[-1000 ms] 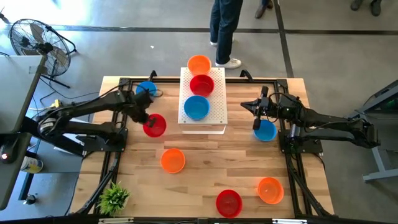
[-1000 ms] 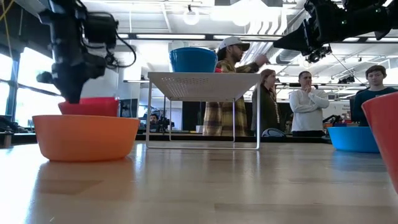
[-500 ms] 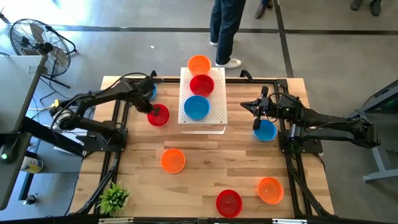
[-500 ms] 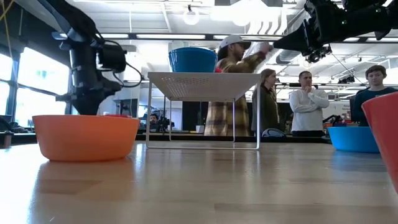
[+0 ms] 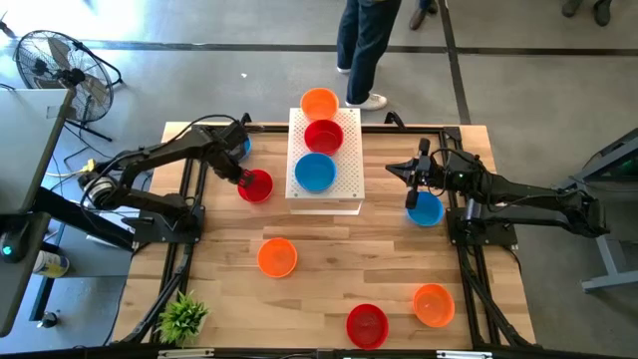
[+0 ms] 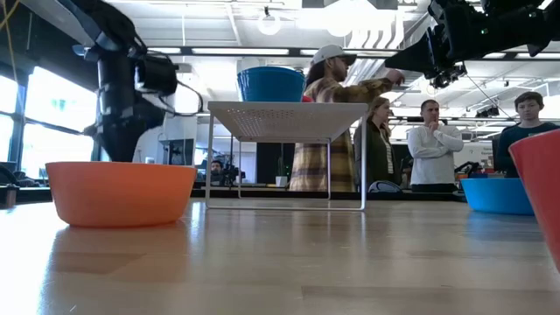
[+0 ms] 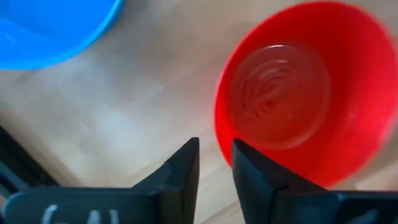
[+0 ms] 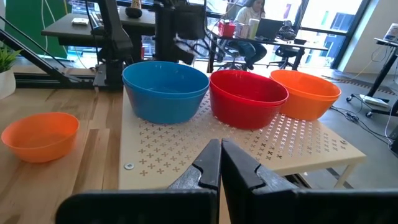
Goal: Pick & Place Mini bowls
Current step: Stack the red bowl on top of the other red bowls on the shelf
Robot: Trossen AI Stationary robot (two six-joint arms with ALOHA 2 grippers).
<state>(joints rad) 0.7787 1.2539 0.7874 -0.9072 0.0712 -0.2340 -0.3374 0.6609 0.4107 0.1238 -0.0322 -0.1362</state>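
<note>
High view: the counter (image 5: 329, 259) carries a white platform (image 5: 344, 179) with orange, red and blue bowls on it; more bowls lie around. The left arm has lowered its red bowl (image 5: 256, 185) through the air to the counter left of the platform and is letting it go. The left pincer (image 7: 214, 165) sits at that bowl's rim, fingers slightly apart, gripping nothing. The right pincer (image 8: 220, 163), fingers together, waits above a blue bowl (image 5: 426, 209). No readable writing shows.
</note>
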